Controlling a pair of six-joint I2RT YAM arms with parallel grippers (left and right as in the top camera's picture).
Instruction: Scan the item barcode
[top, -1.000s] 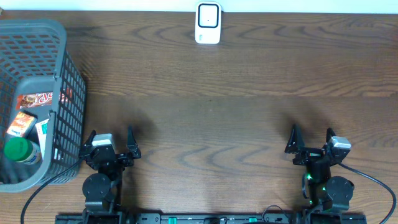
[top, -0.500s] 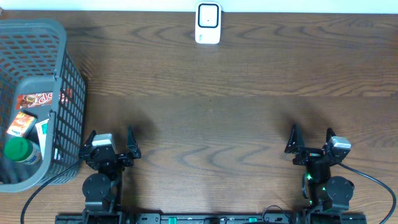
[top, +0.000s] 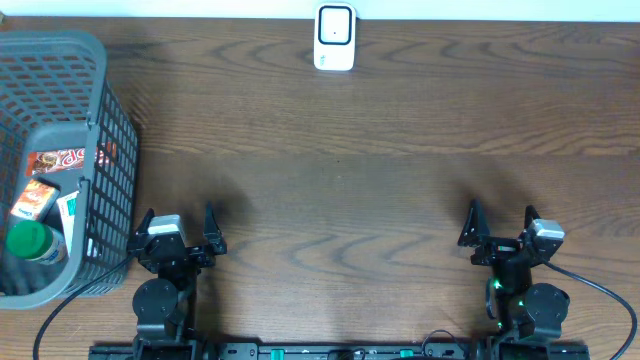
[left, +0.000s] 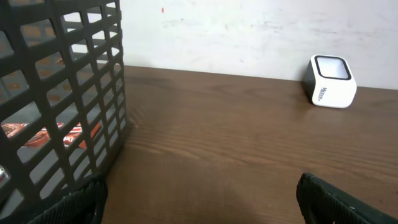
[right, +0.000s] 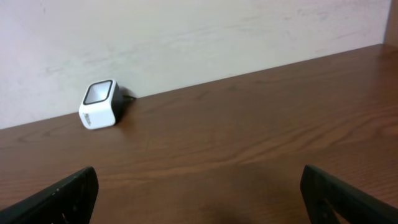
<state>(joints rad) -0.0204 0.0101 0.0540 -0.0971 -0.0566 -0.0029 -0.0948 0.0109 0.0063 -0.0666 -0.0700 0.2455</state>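
Left hand (top: 179, 218) and right hand (top: 500, 216) stand wide, empty. Risk: left hand catching the basket (top: 112, 130) wall while reaching for the items (top: 36, 197) inside.

A dark, wood-grained table (top: 380, 180) is seen filling the overhead frame, and a pale, scuffed wall (right: 186, 37) is shown rising behind its far edge in both wrist views. A grey mesh basket (top: 115, 160) is set on the table at the left edge of the overhead frame. Its lattice side is seen close up at the left of the left wrist view.
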